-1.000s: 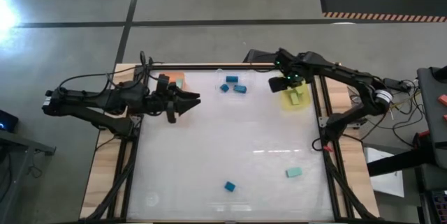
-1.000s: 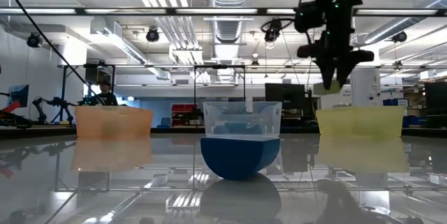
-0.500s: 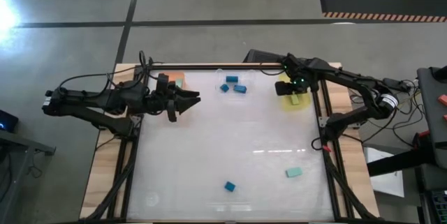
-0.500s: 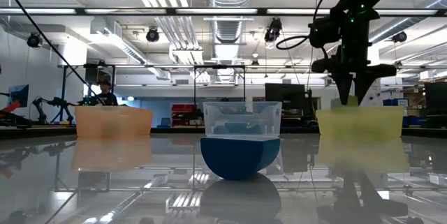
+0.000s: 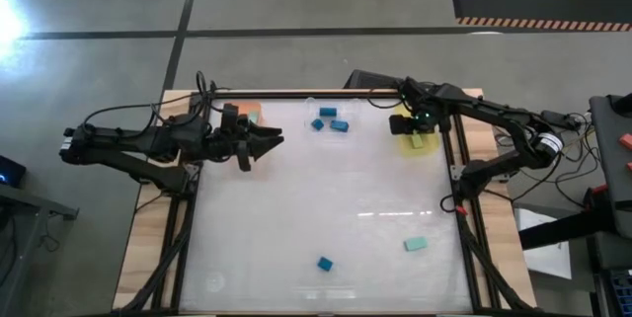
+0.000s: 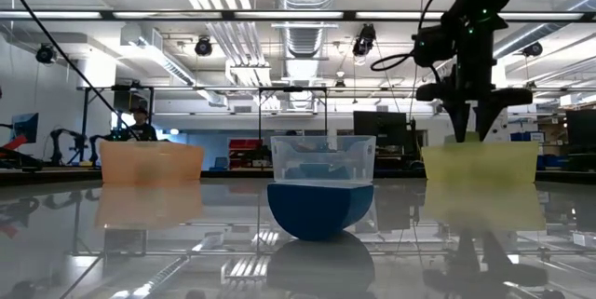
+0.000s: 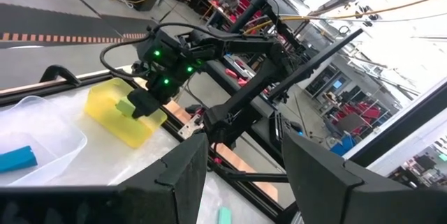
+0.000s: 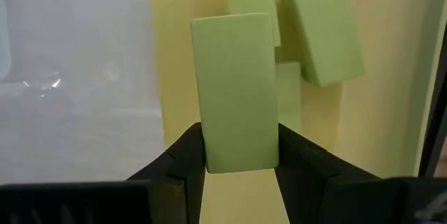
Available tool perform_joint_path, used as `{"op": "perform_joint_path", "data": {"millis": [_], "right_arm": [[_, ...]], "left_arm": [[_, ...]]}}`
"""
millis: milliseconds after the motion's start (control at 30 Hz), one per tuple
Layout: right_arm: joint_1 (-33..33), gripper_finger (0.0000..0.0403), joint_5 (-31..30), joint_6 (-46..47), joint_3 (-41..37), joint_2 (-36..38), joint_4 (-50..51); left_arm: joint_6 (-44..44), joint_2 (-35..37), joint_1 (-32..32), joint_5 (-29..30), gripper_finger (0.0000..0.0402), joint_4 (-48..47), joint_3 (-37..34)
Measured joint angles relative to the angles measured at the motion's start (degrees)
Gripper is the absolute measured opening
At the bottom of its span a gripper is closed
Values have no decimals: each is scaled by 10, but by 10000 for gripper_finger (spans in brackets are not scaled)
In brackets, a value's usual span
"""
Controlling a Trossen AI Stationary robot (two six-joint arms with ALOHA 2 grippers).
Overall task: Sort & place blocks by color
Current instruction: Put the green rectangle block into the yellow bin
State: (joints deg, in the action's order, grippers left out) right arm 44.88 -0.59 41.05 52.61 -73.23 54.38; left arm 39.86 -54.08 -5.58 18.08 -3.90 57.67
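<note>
My right gripper points steeply down over the yellow tray at the table's far right, shut on a yellow-green block. In the low view its fingertips dip to the rim of the yellow tray. More yellow-green blocks lie on that tray's floor. My left gripper hovers open and level near the orange tray at the far left, with nothing between its fingers. Blue blocks lie in the clear tray. A blue block and a teal block rest flat on the near table. My right gripper pinches the yellow-green block by its two long sides, at the end nearest the wrist, between its two fingers. The fingers come from above, pointing steeply down, along the block. The block hangs below them over the yellow tray; whether it touches the floor I cannot tell.
The orange tray, the clear tray and the yellow tray stand in a row along the far edge. A rounded blue block sits close before the low camera. The middle of the table is bare, glossy white.
My right gripper has sunk toward the yellow tray and shifted a little toward the table's right edge, rolling slightly, with the yellow-green block still between its fingers. Most of the drop came early; it has nearly stopped.
</note>
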Motion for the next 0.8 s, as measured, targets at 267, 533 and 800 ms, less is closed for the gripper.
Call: {"op": "perform_joint_path", "data": {"millis": [267,533,800], "right_arm": [[0,127,-5,10,-25,0,-13],[0,133,-6,9,-55,-1,-47],[0,154,-7,9,-60,-1,-55]], "left_arm": [[0,0,0,3,169,0,0],[-2,0,0,9,169,0,0],[-2,0,0,10,169,0,0]]}}
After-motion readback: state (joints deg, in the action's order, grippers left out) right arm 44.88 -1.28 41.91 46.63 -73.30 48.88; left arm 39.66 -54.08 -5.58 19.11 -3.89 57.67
